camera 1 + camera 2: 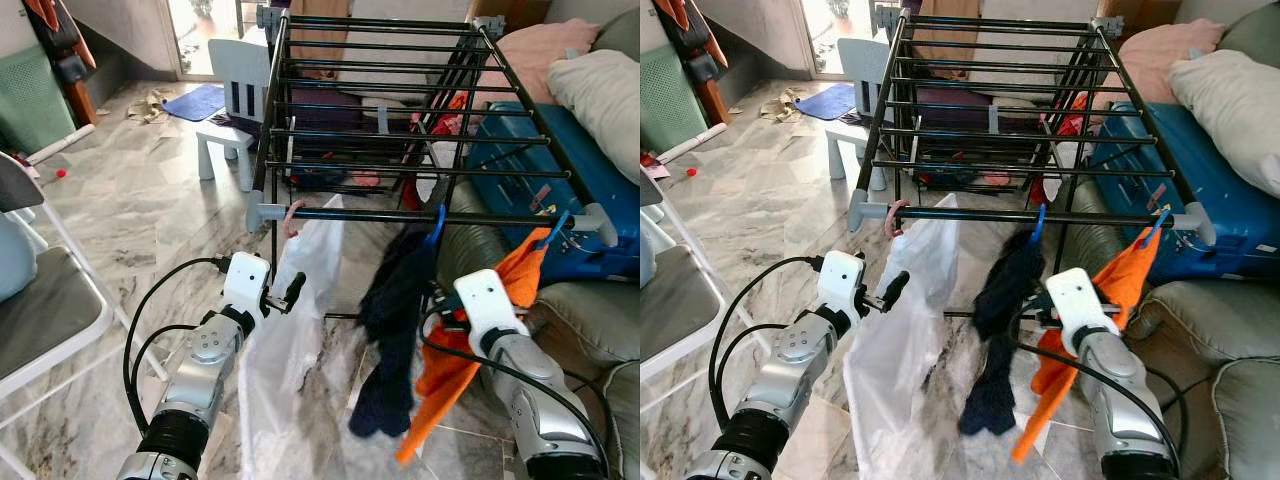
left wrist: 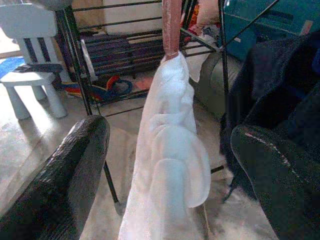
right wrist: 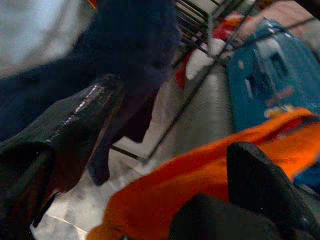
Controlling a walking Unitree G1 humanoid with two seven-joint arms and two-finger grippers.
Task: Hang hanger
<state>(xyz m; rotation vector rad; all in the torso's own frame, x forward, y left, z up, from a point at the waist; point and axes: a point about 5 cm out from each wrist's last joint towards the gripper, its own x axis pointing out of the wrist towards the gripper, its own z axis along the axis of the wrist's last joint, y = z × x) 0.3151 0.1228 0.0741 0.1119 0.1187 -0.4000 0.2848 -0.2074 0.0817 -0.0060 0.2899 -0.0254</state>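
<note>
A pink hanger [image 1: 291, 216] carrying a white garment [image 1: 292, 330] hangs from the near rail of a black metal drying rack [image 1: 400, 130]. The left end effector [image 1: 290, 292], fingers spread, faces the garment. The right end effector [image 1: 1040, 318], fingers spread, sits beside an orange cloth [image 1: 470, 350].

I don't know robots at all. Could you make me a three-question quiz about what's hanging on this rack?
1. How many garments hang from the rack's front bar?
2. True or false: the orange garment hangs nearest the right gripper.
3. The white garment's hanger is: A pink, B blue, C green?

Key: 1. Three: white, dark garment, orange. 2. True. 3. A.
</note>
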